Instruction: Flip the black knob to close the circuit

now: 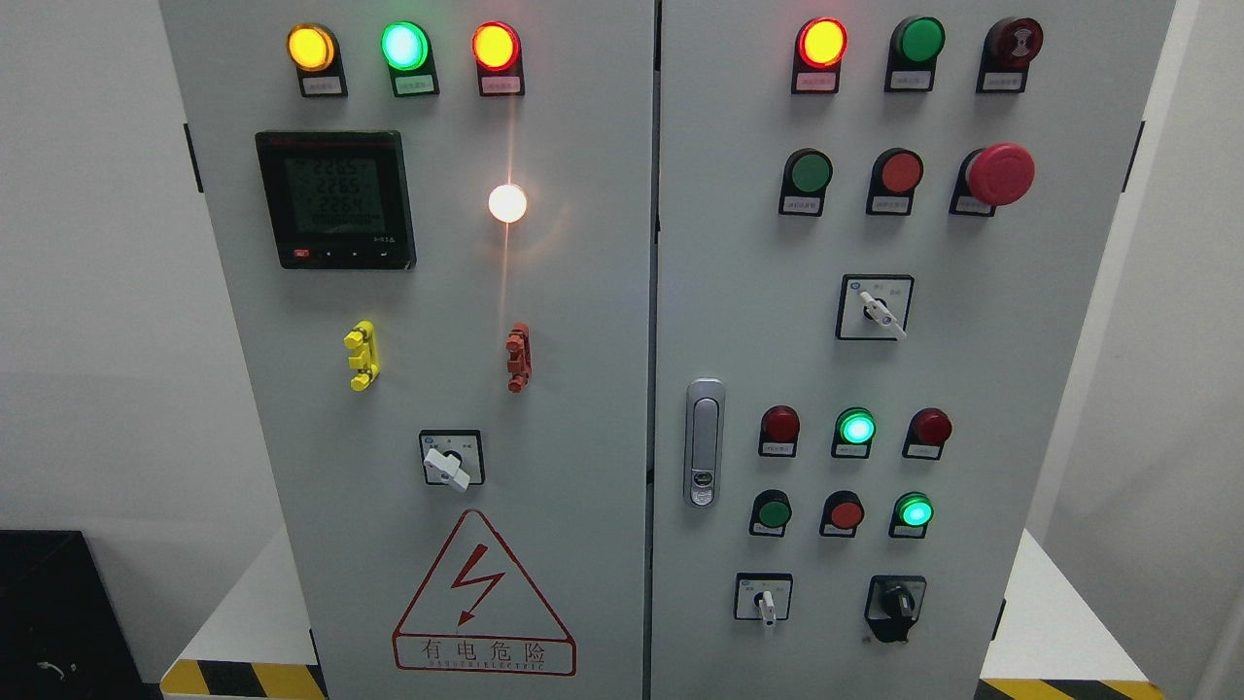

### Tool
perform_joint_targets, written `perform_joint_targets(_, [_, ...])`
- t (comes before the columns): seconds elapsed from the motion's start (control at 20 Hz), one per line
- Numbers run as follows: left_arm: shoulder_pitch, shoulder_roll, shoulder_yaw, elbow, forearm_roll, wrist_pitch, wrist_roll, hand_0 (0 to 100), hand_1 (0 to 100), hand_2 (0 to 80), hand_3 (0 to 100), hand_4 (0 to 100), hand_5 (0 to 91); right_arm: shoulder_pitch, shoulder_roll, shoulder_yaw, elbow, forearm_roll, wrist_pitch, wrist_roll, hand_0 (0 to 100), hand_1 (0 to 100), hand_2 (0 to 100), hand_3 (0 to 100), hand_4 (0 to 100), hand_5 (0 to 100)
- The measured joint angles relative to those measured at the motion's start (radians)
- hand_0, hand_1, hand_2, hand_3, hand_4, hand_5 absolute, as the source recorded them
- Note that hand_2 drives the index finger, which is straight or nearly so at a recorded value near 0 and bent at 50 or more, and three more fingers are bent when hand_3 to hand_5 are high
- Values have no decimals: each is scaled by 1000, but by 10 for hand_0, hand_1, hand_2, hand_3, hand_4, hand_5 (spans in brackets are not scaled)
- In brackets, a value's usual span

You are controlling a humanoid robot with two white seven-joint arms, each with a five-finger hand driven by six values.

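The black knob point(896, 605) is a rotary selector at the lower right of the grey cabinet's right door point(933, 369). Its handle stands about upright. No robot hand or arm shows in the head view. A white selector switch point(766, 603) sits just left of the knob.
The right door carries red and green buttons, a lit green lamp point(915, 510), a red mushroom stop point(1001, 174), a white selector point(880, 311) and a silver latch handle point(704, 442). The left door has a meter point(335, 199), lit lamps, a white selector point(450, 467) and a warning triangle point(483, 598).
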Motion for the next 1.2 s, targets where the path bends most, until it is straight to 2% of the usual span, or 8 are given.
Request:
perform_joint_targets(0.65, [0,0,0,0,0,0,2,120,556,0,0,0,0,1,0,-24,-13,43,5,3,0,118,0,0,0,0])
perform_joint_targets(0.8, [0,0,0,0,0,0,2,120,556,0,0,0,0,6,0,-35,-42,106,36,5,0,115,0,23,0,0])
perform_joint_targets(0.85, [0,0,0,0,0,0,2,120,556,0,0,0,0,8,1,-41,-56,130,51,5,0,114,11,59,0,0])
perform_joint_targets(1.05, [0,0,0,0,0,0,2,120,556,0,0,0,0,16,2,-58,-120,235,99,-6,0,106,121,162,137,0])
perform_joint_targets(1.2, [0,0,0,0,-1,0,2,120,556,0,0,0,0,19,3,-65,-180,314,129,-9,0,108,201,232,230,80])
